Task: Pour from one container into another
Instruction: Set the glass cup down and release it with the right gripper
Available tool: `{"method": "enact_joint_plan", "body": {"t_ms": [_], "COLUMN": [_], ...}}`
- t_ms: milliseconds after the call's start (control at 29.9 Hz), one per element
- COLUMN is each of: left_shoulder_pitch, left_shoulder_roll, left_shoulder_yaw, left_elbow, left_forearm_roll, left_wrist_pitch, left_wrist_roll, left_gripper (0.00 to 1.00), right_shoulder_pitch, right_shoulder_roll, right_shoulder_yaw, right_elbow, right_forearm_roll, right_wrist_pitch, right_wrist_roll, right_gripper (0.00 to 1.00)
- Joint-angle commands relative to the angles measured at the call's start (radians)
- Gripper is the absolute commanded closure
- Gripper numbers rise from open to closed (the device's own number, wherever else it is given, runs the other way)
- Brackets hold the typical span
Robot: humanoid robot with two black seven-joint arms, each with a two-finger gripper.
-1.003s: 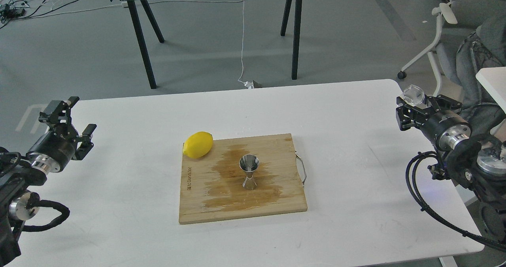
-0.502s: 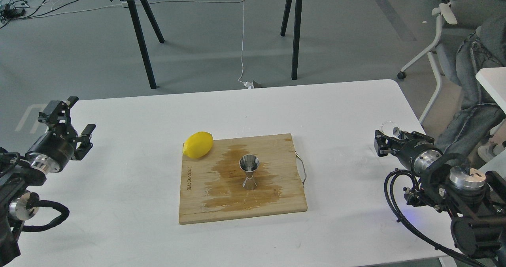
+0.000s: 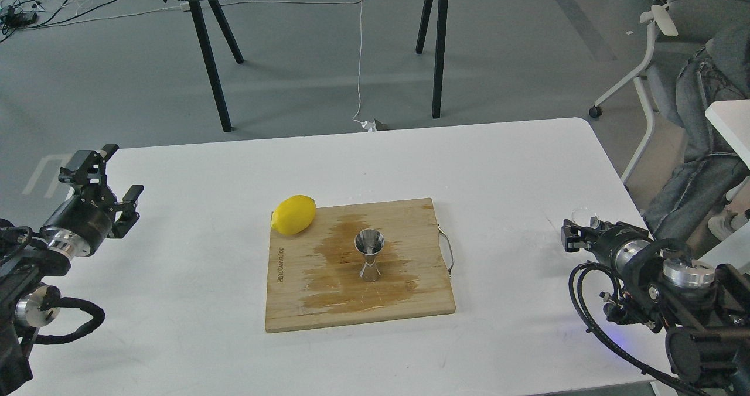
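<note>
Sitting low near the white table's (image 3: 498, 167) right edge, right gripper (image 3: 577, 235) with the clear cup (image 3: 585, 215) at its tip; grip state impossible to tell. Jigger (image 3: 369, 255) upright on the cutting board (image 3: 304, 308), well apart. Left gripper (image 3: 108, 182) spread wide, holding nothing.

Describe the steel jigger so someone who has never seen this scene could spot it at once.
On the white table lies a rectangular wooden cutting board with a dark wet stain. Upright in that stain stands the shiny stainless-steel hourglass-shaped jigger. Unlike the yellow lemon at the board's far left corner, it is metallic and narrow-waisted.
</note>
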Motion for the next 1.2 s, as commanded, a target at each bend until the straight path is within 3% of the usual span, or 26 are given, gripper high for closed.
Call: {"method": "enact_joint_plan", "body": {"t_ms": [0, 669, 1170], "left_shoulder_pitch": [0.0, 0.0, 0.0], "left_shoulder_roll": [-0.003, -0.003, -0.003], "left_shoulder_yaw": [0.0, 0.0, 0.0], "left_elbow": [0.0, 0.0, 0.0], "left_forearm_roll": [0.0, 0.0, 0.0], "left_wrist_pitch": [0.0, 0.0, 0.0], "left_wrist_roll": [0.0, 0.0, 0.0], "left_gripper": [0.01, 0.01, 0.01], "right_shoulder_pitch": [0.007, 0.026, 0.026], "right_shoulder_roll": [0.003, 0.022, 0.022], "right_shoulder_yaw": [0.0, -0.02, -0.024], "right_elbow": [-0.013, -0.042, -0.036], "right_forearm_roll": [0.0, -0.006, -0.008], "right_wrist_pitch": [-0.002, -0.003, -0.003], "right_wrist_roll": [0.002, 0.002, 0.002], "right_gripper": [0.83, 0.79, 0.53]}}
